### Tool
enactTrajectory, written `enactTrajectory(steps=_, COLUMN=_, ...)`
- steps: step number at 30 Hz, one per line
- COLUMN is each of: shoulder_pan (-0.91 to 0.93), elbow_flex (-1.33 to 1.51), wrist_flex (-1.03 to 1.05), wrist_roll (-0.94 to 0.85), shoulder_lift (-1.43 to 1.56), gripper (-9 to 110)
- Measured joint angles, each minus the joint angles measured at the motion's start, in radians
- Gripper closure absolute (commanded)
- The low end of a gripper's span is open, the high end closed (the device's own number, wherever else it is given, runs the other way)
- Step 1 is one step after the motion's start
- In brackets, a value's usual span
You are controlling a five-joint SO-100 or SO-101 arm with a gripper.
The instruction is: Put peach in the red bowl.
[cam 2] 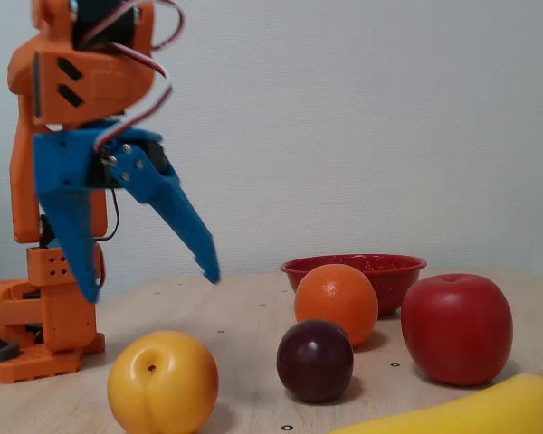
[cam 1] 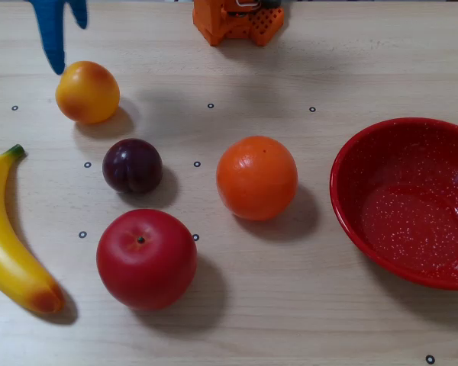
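Observation:
The peach [cam 1: 87,91] is a small yellow-orange fruit with a reddish blush, lying at the upper left of the table; the low side view has the peach [cam 2: 163,382] in the foreground. The red bowl [cam 1: 351,152], speckled white inside, sits at the right edge, and its rim shows behind the orange as the red bowl [cam 2: 353,264]. My blue gripper [cam 2: 150,287] hangs open above the peach, its jaws spread wide and empty. From above only the fingers [cam 1: 53,38] show, just up-left of the peach.
An orange [cam 1: 257,178], a dark plum [cam 1: 132,165] and a big red apple [cam 1: 146,258] lie between the peach and the bowl, and a banana lies at the left edge seen from above. The orange arm base [cam 1: 237,19] stands at the top edge of the table.

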Motion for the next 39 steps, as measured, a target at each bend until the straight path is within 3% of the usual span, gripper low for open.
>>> enactTrajectory(steps=14, shoulder_pan=0.049, elbow_flex=0.057, wrist_flex=0.011, wrist_roll=-0.074, shoulder_lift=0.0, gripper=60)
enactTrajectory(steps=39, shoulder_pan=0.046, elbow_flex=0.241, wrist_flex=-0.207, wrist_roll=-0.114, shoulder_lift=0.0, gripper=60)
